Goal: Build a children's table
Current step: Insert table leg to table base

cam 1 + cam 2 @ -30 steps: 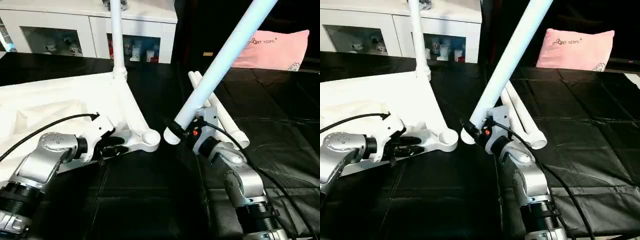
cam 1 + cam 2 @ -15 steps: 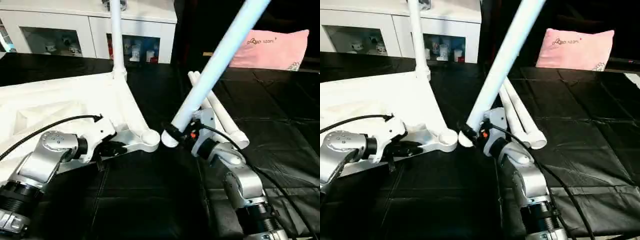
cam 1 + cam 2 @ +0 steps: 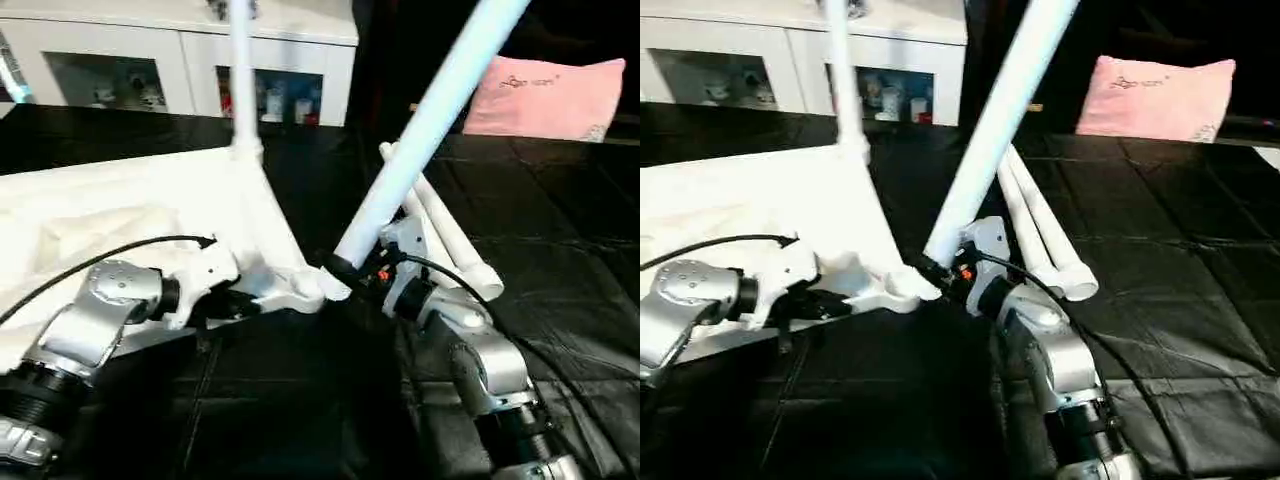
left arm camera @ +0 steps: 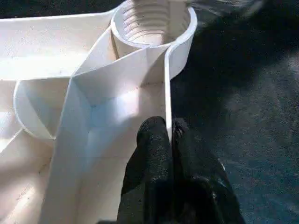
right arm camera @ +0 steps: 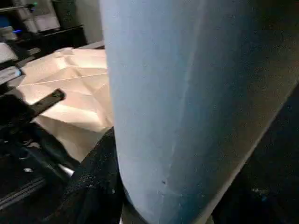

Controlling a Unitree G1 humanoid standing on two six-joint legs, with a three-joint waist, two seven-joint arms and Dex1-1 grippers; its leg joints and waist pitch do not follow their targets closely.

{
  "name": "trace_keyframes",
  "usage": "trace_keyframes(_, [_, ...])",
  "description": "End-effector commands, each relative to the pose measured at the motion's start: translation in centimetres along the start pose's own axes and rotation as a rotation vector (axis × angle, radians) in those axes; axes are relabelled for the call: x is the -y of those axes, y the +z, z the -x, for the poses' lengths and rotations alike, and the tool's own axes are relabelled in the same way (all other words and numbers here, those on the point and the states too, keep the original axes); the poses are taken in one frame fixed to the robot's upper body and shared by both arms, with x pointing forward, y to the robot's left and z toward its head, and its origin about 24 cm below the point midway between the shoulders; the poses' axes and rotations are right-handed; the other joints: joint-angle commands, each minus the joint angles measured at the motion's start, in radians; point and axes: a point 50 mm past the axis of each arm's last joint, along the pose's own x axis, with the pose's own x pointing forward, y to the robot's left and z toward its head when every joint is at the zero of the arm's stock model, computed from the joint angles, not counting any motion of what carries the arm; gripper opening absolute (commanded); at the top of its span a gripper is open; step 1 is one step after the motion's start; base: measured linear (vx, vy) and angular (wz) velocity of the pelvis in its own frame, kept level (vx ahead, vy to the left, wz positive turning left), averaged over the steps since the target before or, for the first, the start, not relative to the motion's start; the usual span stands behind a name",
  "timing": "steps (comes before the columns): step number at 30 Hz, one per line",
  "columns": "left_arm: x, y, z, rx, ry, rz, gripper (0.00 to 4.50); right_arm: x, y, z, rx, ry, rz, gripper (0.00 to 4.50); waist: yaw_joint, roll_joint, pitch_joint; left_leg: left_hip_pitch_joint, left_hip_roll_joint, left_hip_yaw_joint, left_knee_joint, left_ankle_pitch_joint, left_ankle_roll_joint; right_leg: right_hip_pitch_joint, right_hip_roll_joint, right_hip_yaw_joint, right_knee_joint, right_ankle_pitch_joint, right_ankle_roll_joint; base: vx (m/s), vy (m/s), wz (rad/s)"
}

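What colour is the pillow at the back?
Pink, with small dark writing. The pillow shows best in the right eye view.

You'll find only one piece of writing — a short dark print along the top of the pink pillow (image 3: 545,95) — and its letters are too blurred to read.
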Motion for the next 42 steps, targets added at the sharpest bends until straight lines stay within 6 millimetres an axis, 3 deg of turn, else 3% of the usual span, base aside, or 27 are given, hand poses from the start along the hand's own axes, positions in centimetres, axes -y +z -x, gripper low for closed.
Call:
trace_keyframes(1, [0.5,0.5,-1.2,0.009,-0.056,-0.022,0.0,0.1,0.4,-0.4,-0.012,0.036,0.044,1.93,-0.003,0.023,-0.064,0.042,0.013,0.0,-0.086,-0.405,-0.088,0.016,-0.04,0.022,-0.086,-0.239,-0.182,0.0,0.0,0.0])
trace_keyframes(5, [0.4,0.6,-1.4,0.014,-0.064,-0.026,0.0,0.3,0.1,-0.8,-0.044,0.052,0.06,1.93,0.0,0.023,-0.064,0.041,0.014,-0.002,-0.087,-0.413,-0.091,0.015,-0.043,0.022,-0.086,-0.273,-0.172,0.0,0.0,0.0])
trace_keyframes(6, [0.5,0.7,-1.5,0.014,-0.076,-0.031,0.0,0.5,-0.1,-1.0,-0.057,0.055,0.072,1.93,0.001,0.018,-0.065,0.04,0.015,-0.002,-0.087,-0.408,-0.09,0.015,-0.044,0.022,-0.087,-0.268,-0.172,0.0,0.0,0.0])
trace_keyframes(11, [0.8,0.6,-1.6,0.005,-0.097,-0.043,0.0,1.1,-0.6,-1.7,-0.087,0.043,0.074,1.93,-0.001,0.019,-0.067,0.037,0.013,-0.001,-0.085,-0.364,-0.082,0.019,-0.043,0.021,-0.08,-0.216,-0.186,0.0,0.0,0.0])
trace_keyframes(14, [0.8,0.7,-1.6,0.005,-0.099,-0.045,0.0,1.3,-0.9,-2.0,-0.101,0.055,0.066,1.93,0.001,0.011,-0.069,0.037,0.014,0.002,-0.083,-0.345,-0.073,0.022,-0.042,0.02,-0.078,-0.187,-0.192,0.0,0.0,0.0])
trace_keyframes(15, [0.8,0.7,-1.6,0.005,-0.1,-0.046,0.0,1.3,-0.9,-2.0,-0.102,0.057,0.066,1.93,0.001,0.014,-0.068,0.038,0.014,0.002,-0.084,-0.347,-0.072,0.021,-0.041,0.02,-0.078,-0.19,-0.191,0.0,0.0,0.0])
trace_keyframes(16, [0.8,0.7,-1.6,0.005,-0.1,-0.047,0.0,1.2,-1.0,-2.2,-0.112,0.079,0.066,1.93,0.0,0.009,-0.068,0.037,0.014,0.003,-0.084,-0.349,-0.071,0.022,-0.041,0.02,-0.079,-0.194,-0.19,0.0,0.0,0.0])
trace_keyframes(24, [0.8,0.7,-1.6,0.0,-0.1,-0.054,0.0,0.4,-1.3,-2.7,-0.141,0.18,0.075,1.93,0.0,0.006,-0.068,0.039,0.016,0.0,-0.087,-0.387,-0.075,0.018,-0.044,0.021,-0.084,-0.253,-0.178,0.0,0.0,0.0])
trace_keyframes(42, [0.8,0.8,-1.5,-0.001,-0.104,-0.065,0.0,0.0,-1.6,-3.4,-0.158,0.231,0.085,1.93,0.0,0.003,-0.068,0.038,0.016,0.0,-0.089,-0.394,-0.074,0.016,-0.043,0.02,-0.084,-0.25,-0.18,0.0,0.0,0.0])
